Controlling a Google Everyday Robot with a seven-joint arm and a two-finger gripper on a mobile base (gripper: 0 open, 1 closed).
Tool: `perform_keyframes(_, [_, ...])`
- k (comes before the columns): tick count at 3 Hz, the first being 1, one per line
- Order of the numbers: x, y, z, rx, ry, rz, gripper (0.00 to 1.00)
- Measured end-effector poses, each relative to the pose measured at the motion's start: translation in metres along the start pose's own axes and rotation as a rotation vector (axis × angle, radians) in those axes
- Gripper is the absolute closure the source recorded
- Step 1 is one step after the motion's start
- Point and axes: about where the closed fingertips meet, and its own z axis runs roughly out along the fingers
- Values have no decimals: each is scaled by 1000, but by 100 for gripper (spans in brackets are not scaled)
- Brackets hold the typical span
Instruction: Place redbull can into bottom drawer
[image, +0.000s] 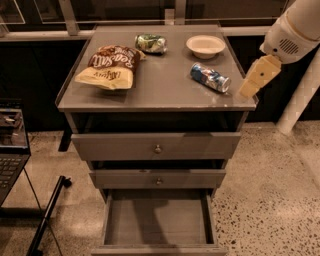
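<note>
In the camera view, the redbull can (210, 77) lay on its side on the cabinet top (165, 87). The gripper (250, 86) hung just right of the can, past the top's edge; whether it was open or closed could not be told. The bottom drawer (157, 222) stood open well below the can. A glancing sideways approach would probably set the can rolling, perhaps off the edge.

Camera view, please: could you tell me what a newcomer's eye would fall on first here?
The bottom drawer stands pulled wide open at the foot of the grey cabinet. On the cabinet top lie a big chip bag at the left and the blue-and-silver redbull can on its side near the right edge. The gripper hangs just right of that can.
</note>
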Motion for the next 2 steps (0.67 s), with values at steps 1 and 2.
perform_keyframes(1, [-10,-25,27,-37,-2,133,0])
perform_keyframes(2, [-11,-27,29,-33,-5,140,0])
